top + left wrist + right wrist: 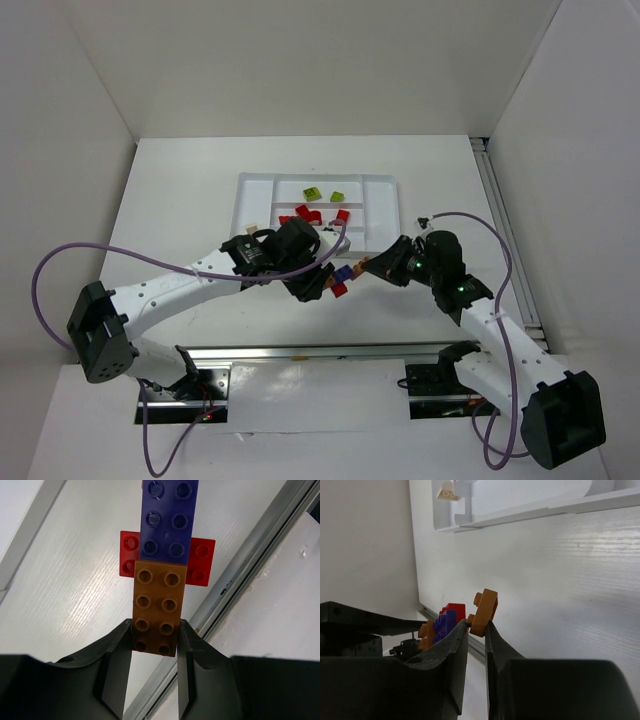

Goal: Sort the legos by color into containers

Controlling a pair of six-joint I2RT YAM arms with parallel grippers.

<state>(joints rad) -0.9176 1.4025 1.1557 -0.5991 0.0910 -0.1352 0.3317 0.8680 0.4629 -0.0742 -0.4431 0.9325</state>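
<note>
Now, left gripper: my jaws clamp the near end of the orange-brown brick.
right gripper: pinched on small orange piece.
cut off: blue-purple brick, far end.

I see both arms meeting just below white tray. Facing each other: left gripper and right gripper, blue-and-red brick stack between, orange brick at right tip. In tray: two green bricks, several red bricks, tan brick at left end
</note>
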